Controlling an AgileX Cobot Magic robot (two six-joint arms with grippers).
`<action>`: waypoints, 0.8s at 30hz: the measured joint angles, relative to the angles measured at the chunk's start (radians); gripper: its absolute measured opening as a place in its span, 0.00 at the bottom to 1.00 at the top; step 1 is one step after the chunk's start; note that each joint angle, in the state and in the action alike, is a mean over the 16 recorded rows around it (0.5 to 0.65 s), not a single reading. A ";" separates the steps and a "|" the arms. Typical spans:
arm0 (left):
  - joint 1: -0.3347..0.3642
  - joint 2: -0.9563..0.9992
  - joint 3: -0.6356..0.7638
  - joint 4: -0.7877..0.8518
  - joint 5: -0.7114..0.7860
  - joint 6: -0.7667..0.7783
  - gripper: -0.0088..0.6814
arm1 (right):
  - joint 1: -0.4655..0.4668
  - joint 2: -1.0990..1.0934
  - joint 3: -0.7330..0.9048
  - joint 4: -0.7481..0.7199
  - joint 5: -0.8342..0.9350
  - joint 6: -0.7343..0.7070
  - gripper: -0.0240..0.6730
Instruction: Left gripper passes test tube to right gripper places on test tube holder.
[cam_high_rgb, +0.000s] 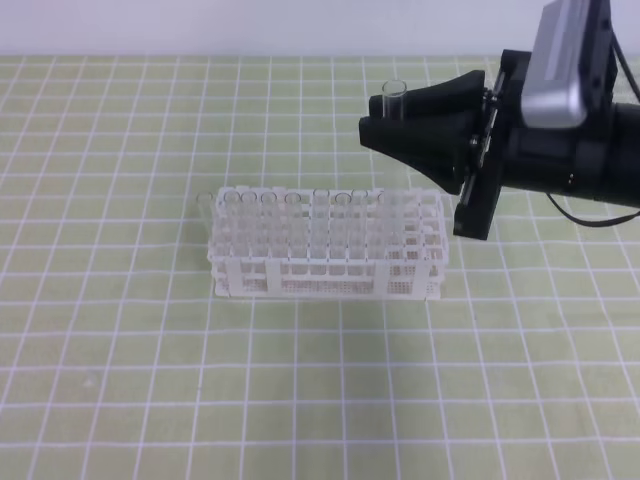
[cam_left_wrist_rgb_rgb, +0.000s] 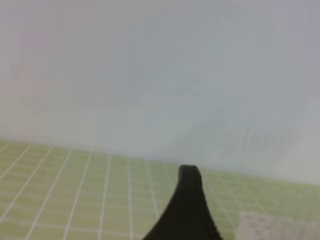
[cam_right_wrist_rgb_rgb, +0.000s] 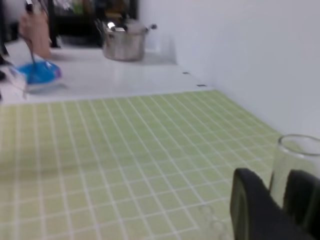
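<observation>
I see the right gripper (cam_high_rgb: 385, 122) clenched on the test tube (cam_high_rgb: 394, 97), above the test tube holder's (cam_high_rgb: 330, 275) right end. My left gripper (cam_left_wrist_rgb_rgb: 186, 210) is spread wide, grasping nothing

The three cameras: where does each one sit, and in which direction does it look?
Exterior high: above the green checked cloth, looking down on the test tube holder; the right gripper holds the test tube.
Left wrist: on the left arm, facing the pale wall; one finger shows.
Right wrist: on the right arm, looking along the cloth to a metal pot; its fingers show.
Shared: exterior and right wrist both show the tube.
</observation>
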 joint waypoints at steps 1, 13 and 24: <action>0.000 0.000 0.000 -0.080 0.015 0.077 0.77 | 0.000 0.000 -0.001 0.000 0.011 0.025 0.17; 0.000 -0.001 0.001 -0.607 0.229 0.621 0.77 | 0.000 0.009 -0.015 -0.002 -0.036 0.158 0.17; 0.000 -0.002 0.001 -0.619 0.375 0.672 0.77 | 0.004 0.018 -0.114 -0.171 -0.193 0.166 0.17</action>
